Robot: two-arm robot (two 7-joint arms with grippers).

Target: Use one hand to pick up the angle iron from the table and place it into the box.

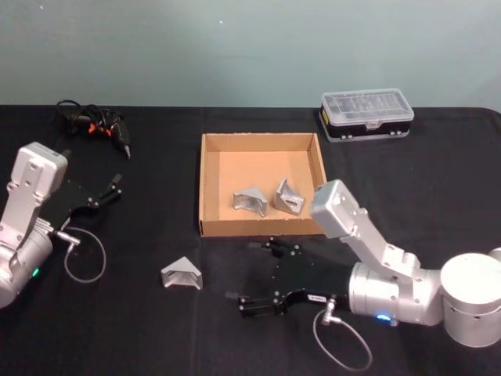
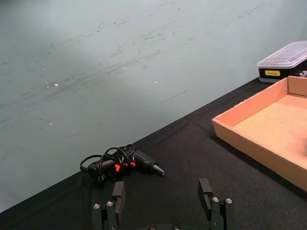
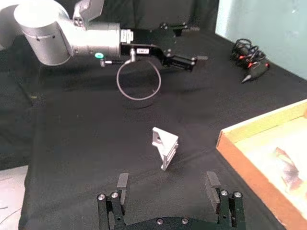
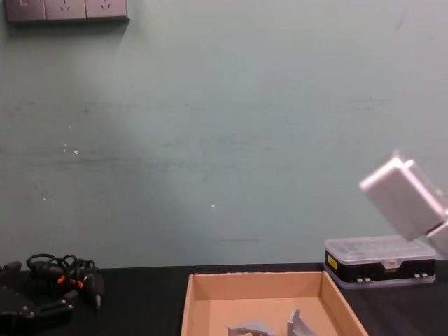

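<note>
One grey angle iron lies on the black table, in front of the left corner of the tan cardboard box. Two more angle irons rest inside the box. My right gripper hovers low just right of the loose angle iron, open, with its jaws spread wide and nothing between them. My left gripper is parked open at the far left of the table.
A clear-lidded plastic case stands behind the box at the right. A bundle of black cables with orange marks lies at the back left. The right arm's cable loop hangs near the table's front edge.
</note>
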